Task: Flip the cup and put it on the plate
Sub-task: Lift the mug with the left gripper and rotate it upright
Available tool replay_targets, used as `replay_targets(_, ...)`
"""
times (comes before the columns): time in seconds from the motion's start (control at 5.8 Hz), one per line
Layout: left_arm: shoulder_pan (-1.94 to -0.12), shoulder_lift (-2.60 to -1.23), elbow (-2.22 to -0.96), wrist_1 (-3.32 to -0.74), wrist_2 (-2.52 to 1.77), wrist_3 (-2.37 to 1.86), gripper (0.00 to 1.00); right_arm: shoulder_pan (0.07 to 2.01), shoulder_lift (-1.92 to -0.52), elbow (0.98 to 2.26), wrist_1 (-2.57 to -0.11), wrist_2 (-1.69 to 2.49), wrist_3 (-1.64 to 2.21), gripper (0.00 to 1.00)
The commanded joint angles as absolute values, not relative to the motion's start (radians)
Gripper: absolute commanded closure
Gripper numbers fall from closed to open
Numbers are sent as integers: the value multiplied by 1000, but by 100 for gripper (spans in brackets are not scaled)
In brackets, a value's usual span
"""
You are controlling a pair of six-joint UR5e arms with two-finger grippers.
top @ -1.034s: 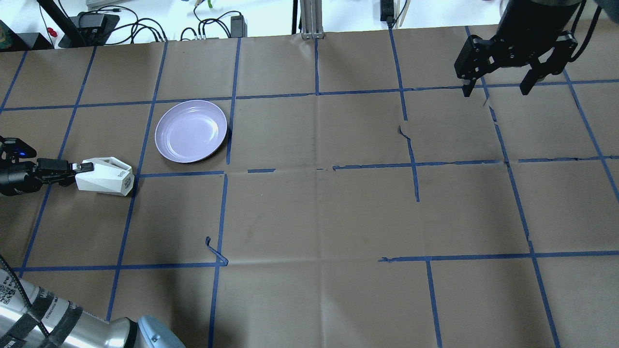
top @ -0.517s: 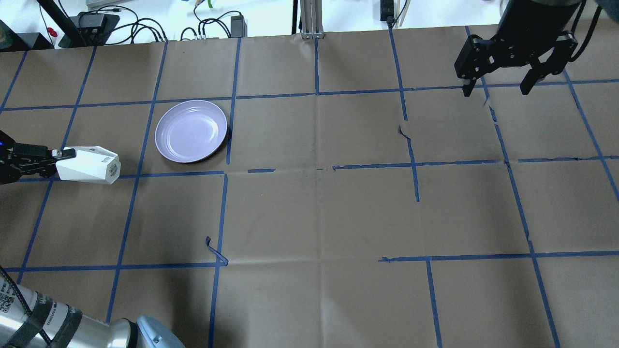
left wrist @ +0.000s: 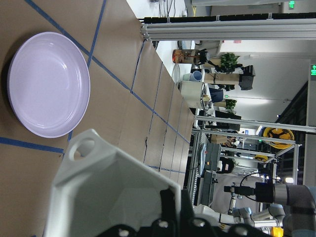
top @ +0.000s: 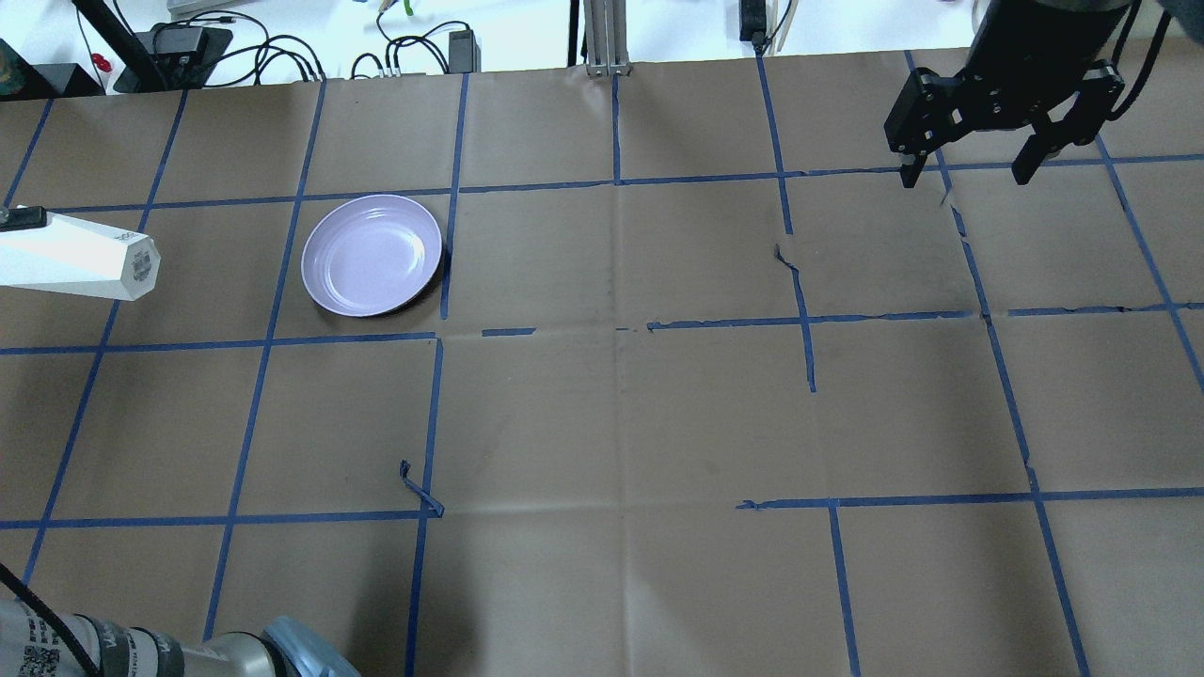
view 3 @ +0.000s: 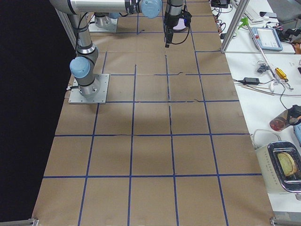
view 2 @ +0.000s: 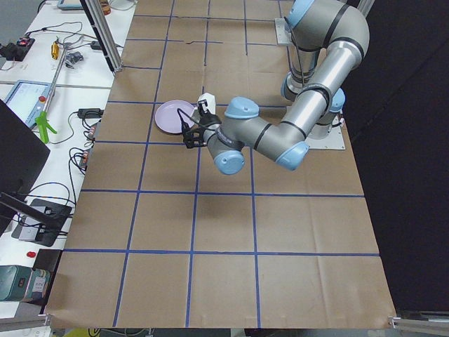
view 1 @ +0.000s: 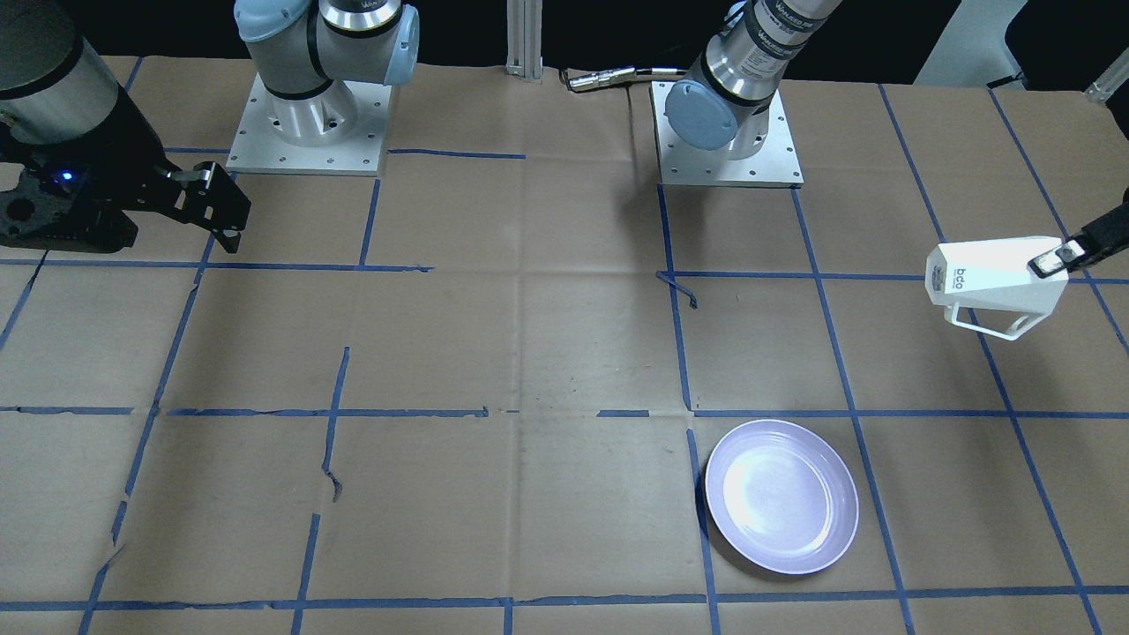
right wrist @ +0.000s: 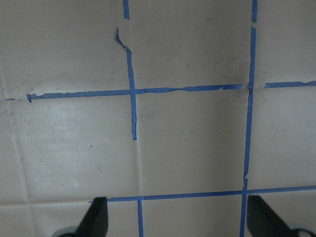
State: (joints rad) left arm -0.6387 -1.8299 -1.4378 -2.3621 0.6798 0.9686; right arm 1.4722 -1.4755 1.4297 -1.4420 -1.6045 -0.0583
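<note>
I am holding the cup (view 1: 992, 282) in my left claw (view 1: 1058, 257), which is clamped on the wall at its open rim, one finger inside and one outside. The cup looks to be hanging clear of the brown paper (top: 621, 414) at my left end of the table. It is lying on its side, with its long axis running roughly level along the table. The closed base with the small dark logo is pointing away from my wrist toward the middle, and the thin handle is showing on the flank that faces the plate in my wrist view. The plate (top: 372, 254) is sitting flat on the paper, bare, off past that base end and somewhat farther from my own base, near the cup but not under it. So I am judging that the coming move needs two things: turning my wrist until that long axis is standing upright, and carrying the cup sideways toward the table's middle until it is over the plate. My left arm is by far the nearer one. My right claw (top: 964, 177) is hanging with its fingers spread apart and nothing between them, well apart from both cup and plate, over the opposite far corner.
</note>
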Motion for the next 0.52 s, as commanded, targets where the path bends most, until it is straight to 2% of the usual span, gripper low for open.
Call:
replay_targets(0.0, -778, -1708, -1437, -2099, 792, 642, 100, 1473, -1476, 1430, -1442, -1605, -58, 0)
replay_targets(0.17, -916, -1697, -1437, -1818, 931, 378, 100, 1473, -1476, 1430, -1442, -1605, -58, 0)
replay_targets(0.34, -1066, -1694, -1437, -1657, 1072, 219, 100, 1473, -1476, 1430, -1442, -1605, -58, 0)
